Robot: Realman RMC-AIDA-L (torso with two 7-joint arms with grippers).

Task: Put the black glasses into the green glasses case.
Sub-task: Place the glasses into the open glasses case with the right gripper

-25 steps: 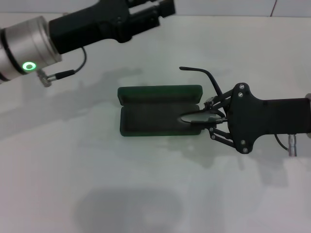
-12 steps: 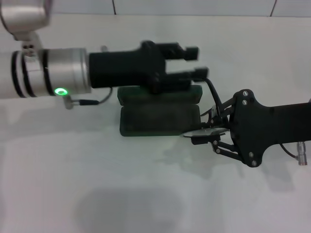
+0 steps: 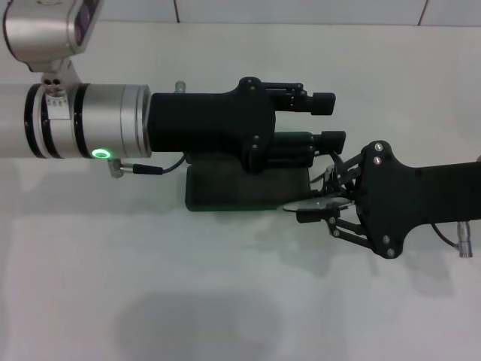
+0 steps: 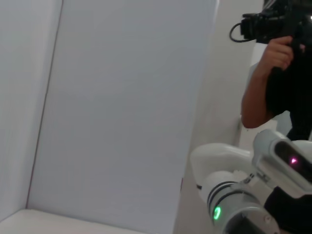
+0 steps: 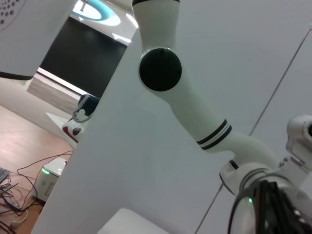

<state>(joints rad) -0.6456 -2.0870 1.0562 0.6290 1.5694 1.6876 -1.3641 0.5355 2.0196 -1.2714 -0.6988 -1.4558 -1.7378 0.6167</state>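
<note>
White tabletop [image 3: 225, 301], pale tiled wall behind. Left gripper [image 3: 329, 119] reaches across over the green glasses case [image 3: 225, 188], fingers [image 3: 323, 103] spread apart with nothing between them; the lower finger lies just beside the right gripper. Right gripper [image 3: 319, 204] sits at the case's right end, fingers pinched on the black glasses [image 3: 319, 203]. One lens shows just off the case's near right corner; the rest of the frame is hidden by the grippers. Case lies open, its lid mostly covered by the left arm; visible tray part looks dark and bare. No lettering readable. Wrist views show walls, robot arms, a person holding a camera, and floor with cables.
</note>
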